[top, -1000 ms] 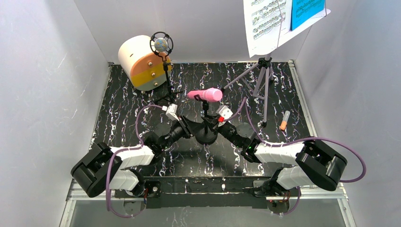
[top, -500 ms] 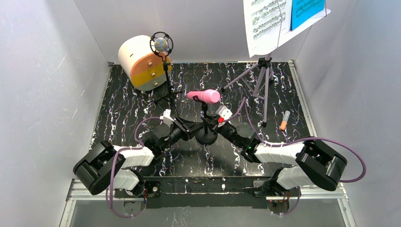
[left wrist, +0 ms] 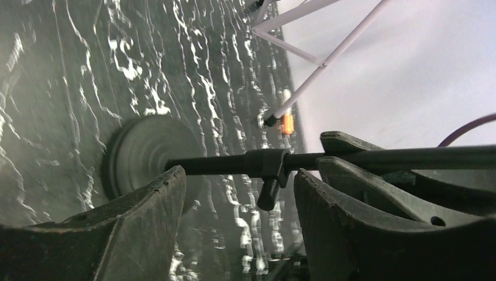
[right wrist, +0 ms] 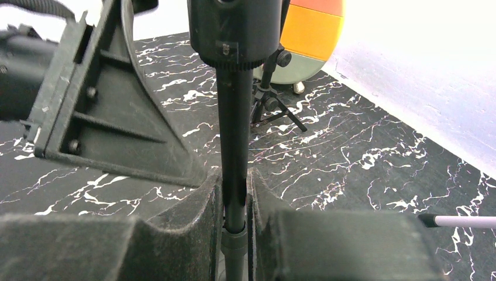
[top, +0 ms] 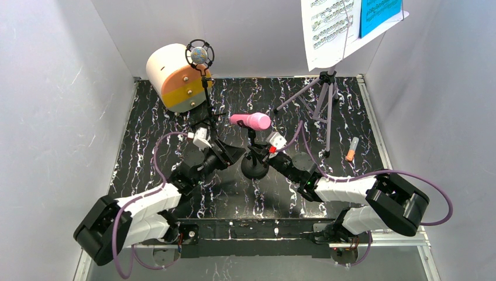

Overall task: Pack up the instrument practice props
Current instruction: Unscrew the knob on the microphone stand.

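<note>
The pink mic (top: 252, 121) lay level on top of a black stand (right wrist: 234, 117) near the middle of the table (top: 351, 105), the stand's round base (left wrist: 146, 155) resting on the dark marbled surface. The right gripper (right wrist: 234, 181) was clamped on the stand's pole, a finger pressed to each side of it just below the thick collar. The left gripper (left wrist: 238, 175) was on the other side of the same pole, its fingers (left wrist: 158, 199) spread well apart and touching nothing; in the left wrist view the pole ran across just beyond the tips. At the back left a silver-headed mic (top: 199, 55) stood upright on a thin tripod (top: 206, 102), just in front of a cream box (top: 166, 73) with an orange and grey face. At the back right stood the lilac rack (top: 323, 93) on its spread legs, carrying a white page (top: 327, 29) and a blue page (top: 380, 14). A small orange stick (top: 351, 149) lay on the table to the right of the rack's legs, apart from both arms.
</note>
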`<state>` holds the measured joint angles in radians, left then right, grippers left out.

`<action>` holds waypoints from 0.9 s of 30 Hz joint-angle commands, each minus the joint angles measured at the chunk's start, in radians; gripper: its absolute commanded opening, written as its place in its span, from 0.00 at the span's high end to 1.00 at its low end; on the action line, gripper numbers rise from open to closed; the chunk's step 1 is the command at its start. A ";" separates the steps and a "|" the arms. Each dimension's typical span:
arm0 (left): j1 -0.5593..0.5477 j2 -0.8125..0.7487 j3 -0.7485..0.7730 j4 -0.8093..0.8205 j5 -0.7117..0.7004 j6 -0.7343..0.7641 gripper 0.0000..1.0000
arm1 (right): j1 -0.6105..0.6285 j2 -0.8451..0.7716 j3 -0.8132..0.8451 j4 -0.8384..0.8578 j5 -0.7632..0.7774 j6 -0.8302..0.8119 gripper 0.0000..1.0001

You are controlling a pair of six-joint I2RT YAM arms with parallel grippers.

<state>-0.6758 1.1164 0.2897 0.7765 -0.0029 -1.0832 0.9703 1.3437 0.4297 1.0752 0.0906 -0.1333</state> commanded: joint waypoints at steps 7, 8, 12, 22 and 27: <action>0.006 -0.144 0.234 -0.421 0.125 0.818 0.32 | 0.018 0.044 -0.023 -0.212 -0.055 -0.005 0.99; 0.007 -0.147 0.240 -0.440 0.146 0.883 0.31 | 0.019 0.044 -0.022 -0.212 -0.056 -0.006 0.99; 0.003 -0.179 0.225 -0.444 0.223 1.146 0.30 | 0.019 0.045 -0.022 -0.212 -0.058 -0.006 0.99; -0.091 -0.268 0.145 -0.398 0.204 1.747 0.28 | 0.018 0.046 -0.023 -0.210 -0.056 -0.005 0.99; -0.212 -0.245 0.136 -0.377 0.088 1.981 0.28 | 0.019 0.050 -0.023 -0.209 -0.056 -0.006 0.99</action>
<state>-0.8139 0.8631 0.4400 0.3672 0.1703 0.6254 0.9703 1.3441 0.4301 1.0744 0.0895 -0.1345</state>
